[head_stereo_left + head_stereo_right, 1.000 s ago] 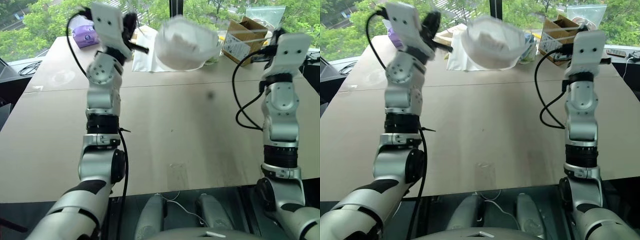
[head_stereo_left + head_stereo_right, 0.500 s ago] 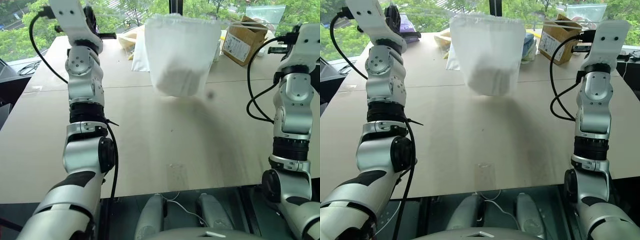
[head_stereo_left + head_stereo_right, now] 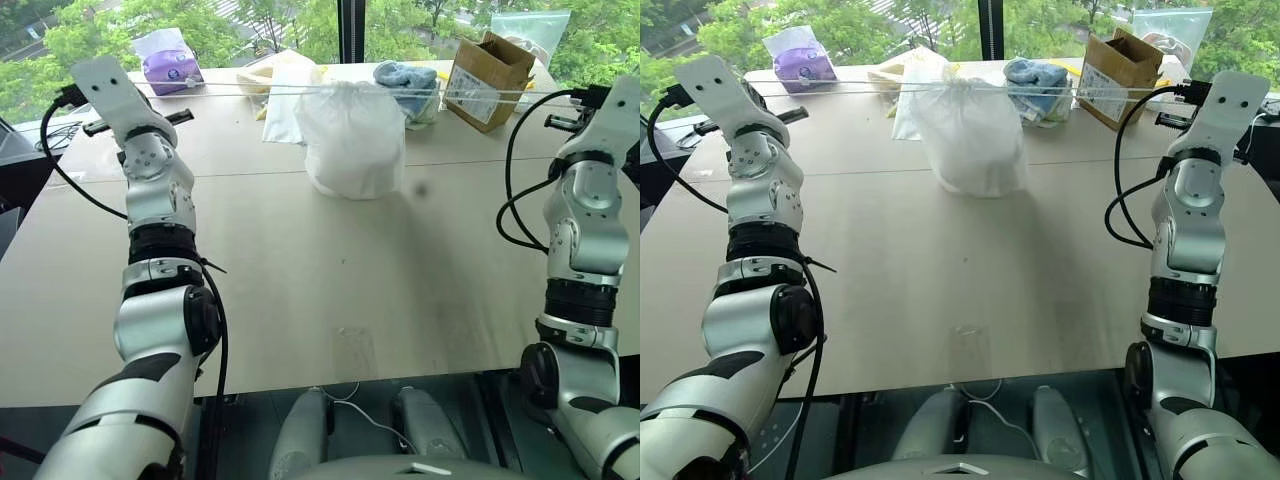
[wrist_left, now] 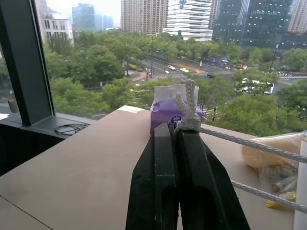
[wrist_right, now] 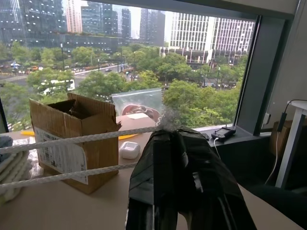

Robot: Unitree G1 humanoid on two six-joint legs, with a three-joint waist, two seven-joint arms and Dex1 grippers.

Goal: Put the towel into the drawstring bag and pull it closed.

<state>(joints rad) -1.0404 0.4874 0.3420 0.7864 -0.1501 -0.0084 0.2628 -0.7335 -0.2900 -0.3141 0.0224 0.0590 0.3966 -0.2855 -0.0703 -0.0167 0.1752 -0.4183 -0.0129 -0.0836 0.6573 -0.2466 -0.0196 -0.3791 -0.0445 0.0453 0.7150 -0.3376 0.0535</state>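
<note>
1. Head views: the drawstring bag (image 3: 354, 140) sits bulging on the far middle of the table (image 3: 330, 280), its mouth gathered, its cords (image 3: 240, 88) stretched taut left and right. The towel can't be made out.
2. Left wrist view: the left tool (image 4: 178, 132) is clamped tight on the knotted cord end.
3. Right wrist view: the right tool (image 5: 175, 136) is pinched on the cords, near a cardboard box (image 5: 72, 139).
</note>
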